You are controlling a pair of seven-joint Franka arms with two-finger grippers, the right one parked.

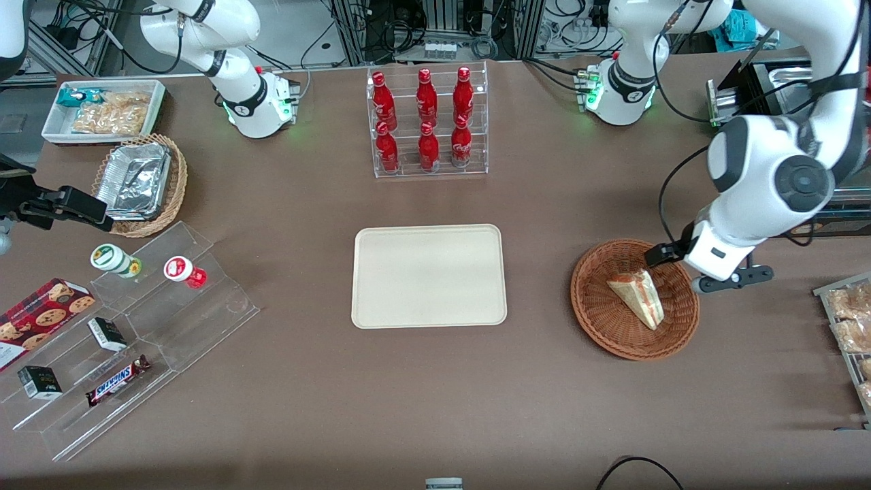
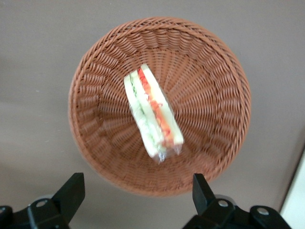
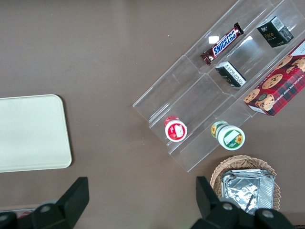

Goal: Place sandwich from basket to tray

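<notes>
Lying wrapped in clear film on the woven floor of the basket point(image 1: 634, 299), the sandwich point(image 1: 637, 297) shows me its red and green filling along the cut edge, tilted slightly on its side in my wrist camera, where it sits near the basket's middle point(image 2: 152, 112). From my station I see the gripper point(image 2: 136, 193) hanging above the basket's rim, its two black fingers point(image 2: 71, 191) spread wide apart with nothing between them, neither one touching the sandwich or the wicker. In the front view one of the working arm's black fingers covers a bit of the basket's rim at the far right, and the sandwich lies just clear of it. The tray point(image 1: 429, 275) sits flat at the middle of the brown table point(image 1: 435, 408), well apart from the basket and toward the parked arm's end of it, and it is bare. Farther from the front camera than the tray stands a clear rack of red bottles point(image 1: 427, 119), six of them in two rows. Toward the parked arm's end of the table I can make out a stepped clear display stand point(image 1: 136, 340) holding a Snickers bar point(image 1: 117, 381), two small dark boxes, and two little lidded cups, with a cookie box point(image 1: 37, 320) beside it; farther from the front camera than the stand, a lighter wicker basket holds foil containers point(image 1: 136, 180), and a white bin of snacks point(image 1: 102, 109) sits farther off still.
</notes>
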